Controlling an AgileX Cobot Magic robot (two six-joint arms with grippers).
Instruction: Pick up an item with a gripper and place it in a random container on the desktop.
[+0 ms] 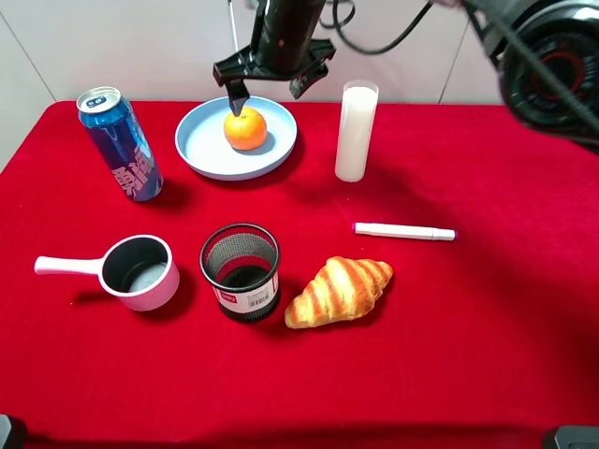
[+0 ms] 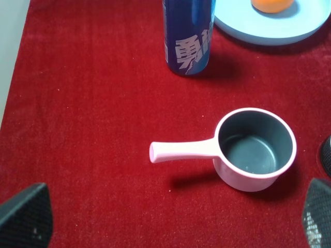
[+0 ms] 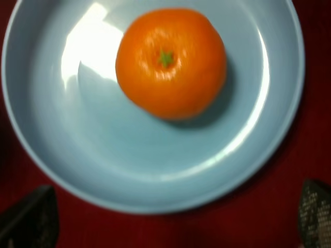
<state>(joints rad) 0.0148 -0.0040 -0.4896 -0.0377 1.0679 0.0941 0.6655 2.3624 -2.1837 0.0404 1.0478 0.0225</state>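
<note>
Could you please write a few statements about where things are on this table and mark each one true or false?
1. The orange lies on the blue plate. True.
2. The right gripper grips the orange. False: its jaws are spread above the fruit, which sits free.
3. The croissant is inside the mesh cup. False: it lies on the red cloth beside the cup.
4. The pink pot is empty. True.
5. The blue can lies on its side. False: it stands upright, left of the plate.
</note>
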